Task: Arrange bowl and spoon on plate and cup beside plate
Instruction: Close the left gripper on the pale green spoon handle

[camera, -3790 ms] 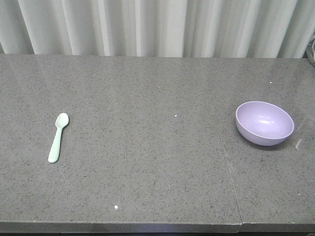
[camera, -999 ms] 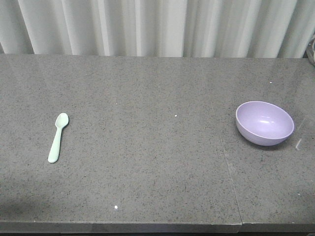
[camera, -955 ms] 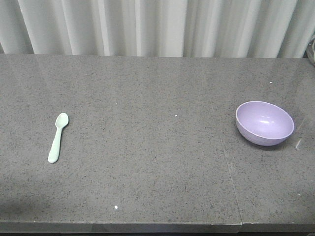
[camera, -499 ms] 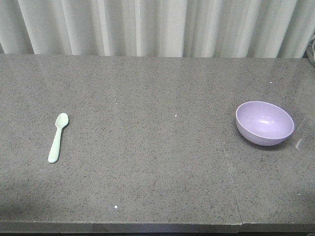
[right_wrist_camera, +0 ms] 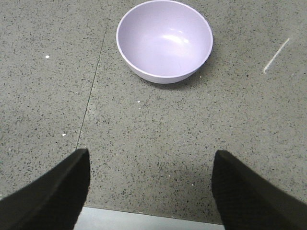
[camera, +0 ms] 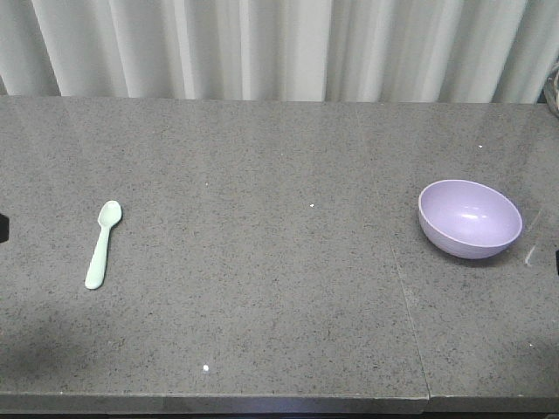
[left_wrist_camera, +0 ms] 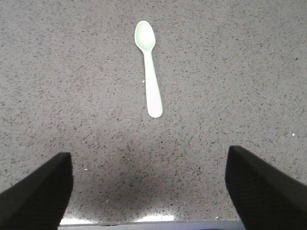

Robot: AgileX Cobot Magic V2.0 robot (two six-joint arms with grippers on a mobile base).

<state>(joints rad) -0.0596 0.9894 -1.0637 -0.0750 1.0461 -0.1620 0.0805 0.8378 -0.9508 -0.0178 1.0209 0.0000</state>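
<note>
A mint-green spoon [camera: 103,244] lies on the left of the grey table, scoop towards the curtain. The lavender bowl [camera: 470,218] stands upright and empty on the right. In the left wrist view the spoon [left_wrist_camera: 148,67] lies well ahead of my left gripper [left_wrist_camera: 147,154], which is wide open over bare table near the front edge. In the right wrist view the bowl [right_wrist_camera: 164,40] sits ahead of my right gripper [right_wrist_camera: 150,153], also wide open and holding nothing. The plate and the cup are out of view.
The speckled grey table [camera: 279,288] has a seam [camera: 406,297] left of the bowl and a white scratch [right_wrist_camera: 277,55] beside it. Pale curtains [camera: 279,48] hang behind. The front table edge [right_wrist_camera: 144,218] lies just under both grippers.
Dark slivers of both arms now show at the left and right edges of the front view, and a shadow has spread over the front-left table. Spoon and bowl have not moved.
</note>
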